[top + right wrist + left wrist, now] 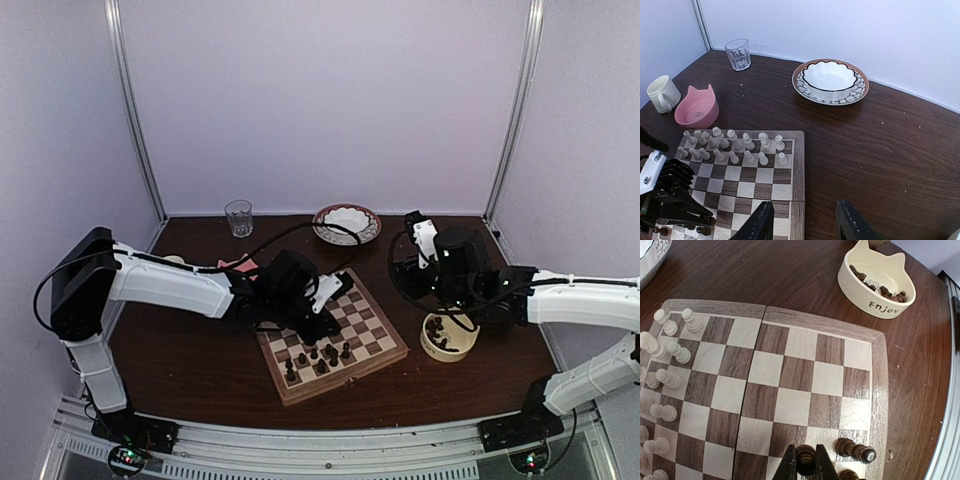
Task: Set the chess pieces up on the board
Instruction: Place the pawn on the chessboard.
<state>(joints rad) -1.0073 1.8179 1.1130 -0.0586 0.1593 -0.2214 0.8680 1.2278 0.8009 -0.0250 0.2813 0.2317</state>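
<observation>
Left gripper pinching chess piece, over board

Board: angled, middle of table.
Dark chessmen: clustered along board's near edge.
Left gripper: low over the board.
Right gripper: above cream bowl, right of board.
Glass, patterned bowl: table's far edge.

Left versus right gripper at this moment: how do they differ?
The left gripper is shut on a dark chess piece; the right gripper is open and holds nothing. The left gripper sits low over the board; the right gripper hangs off the board, near the cream bowl. Both have dark fingers.
</observation>
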